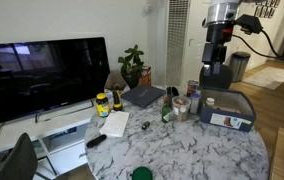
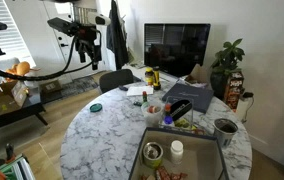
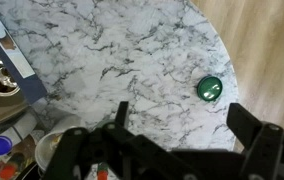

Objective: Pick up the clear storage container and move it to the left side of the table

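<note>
Arm (image 1: 219, 28) raised high above table (image 3: 112, 50), pincer (image 3: 179, 140) pointing down, jaws apart

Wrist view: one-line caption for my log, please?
Gripper with jaws open and empty above the marble table, a small green disc lying near the table's rounded edge.

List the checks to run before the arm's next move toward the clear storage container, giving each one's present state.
1. Gripper open: ok, fingers spread.
2. Gripper empty: ok.
3. Gripper over the clear storage container: not ok, it sits at the wrist view's lower-left edge.
4. Gripper height: not ok, high above the table.
5. Room around container: cannot tell; grey bin close by.
6. Set-down space: ok, bare marble beside green lid.
</note>
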Motion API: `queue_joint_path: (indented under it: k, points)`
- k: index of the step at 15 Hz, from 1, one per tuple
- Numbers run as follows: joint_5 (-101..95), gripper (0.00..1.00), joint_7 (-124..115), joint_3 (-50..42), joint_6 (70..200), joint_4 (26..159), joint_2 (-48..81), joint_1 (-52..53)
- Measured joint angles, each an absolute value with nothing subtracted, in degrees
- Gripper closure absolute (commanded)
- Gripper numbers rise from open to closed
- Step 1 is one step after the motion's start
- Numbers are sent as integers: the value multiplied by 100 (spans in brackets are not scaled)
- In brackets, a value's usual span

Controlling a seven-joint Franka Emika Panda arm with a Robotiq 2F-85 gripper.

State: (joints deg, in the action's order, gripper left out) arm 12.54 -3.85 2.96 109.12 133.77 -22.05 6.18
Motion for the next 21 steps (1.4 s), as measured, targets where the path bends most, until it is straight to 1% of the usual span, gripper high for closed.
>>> queue_joint_path:
  k: [7,10,16,18,21]
  points:
    - [1236,0,-670,306,11065,13375,-2169,528]
    - [1215,0,-1022,203,11890,13457,-1778,149]
    - [1188,0,-1589,-220,13990,13805,-305,-511]
    - [1188,0,-1718,-299,14233,13805,49,-577]
    - [1188,0,-1811,-297,14261,13779,116,-567]
